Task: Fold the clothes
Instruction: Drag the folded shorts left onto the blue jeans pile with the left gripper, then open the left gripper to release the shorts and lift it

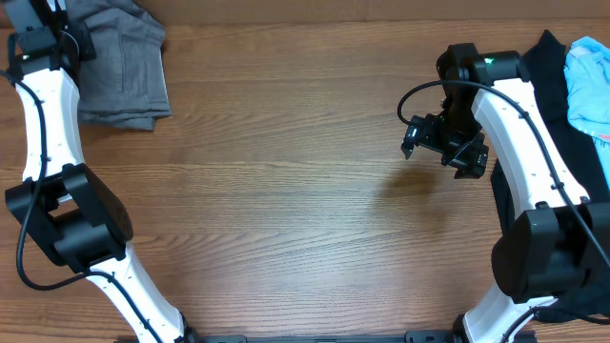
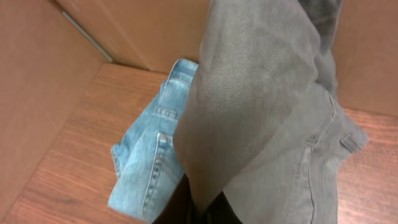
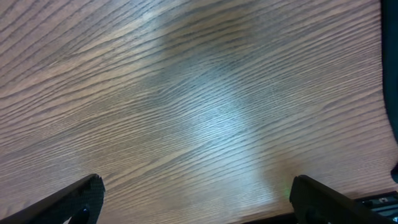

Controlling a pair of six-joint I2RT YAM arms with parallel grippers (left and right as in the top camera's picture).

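Observation:
The grey shorts [image 1: 124, 67] lie bunched at the table's far left corner. My left gripper [image 1: 59, 11] is at that corner, mostly within the frame. In the left wrist view its dark jaws [image 2: 202, 208] are shut on a fold of the grey shorts [image 2: 261, 93], which hang lifted and fill most of the view. My right gripper [image 1: 440, 145] hovers over bare wood at the right, far from the shorts. In the right wrist view its fingers [image 3: 196, 199] are spread wide with nothing between them.
Folded blue denim jeans [image 2: 146, 162] lie under the shorts by a brown wall corner. A black garment [image 1: 553, 76] with a light blue cloth [image 1: 589, 86] on it lies at the table's right edge, behind the right arm.

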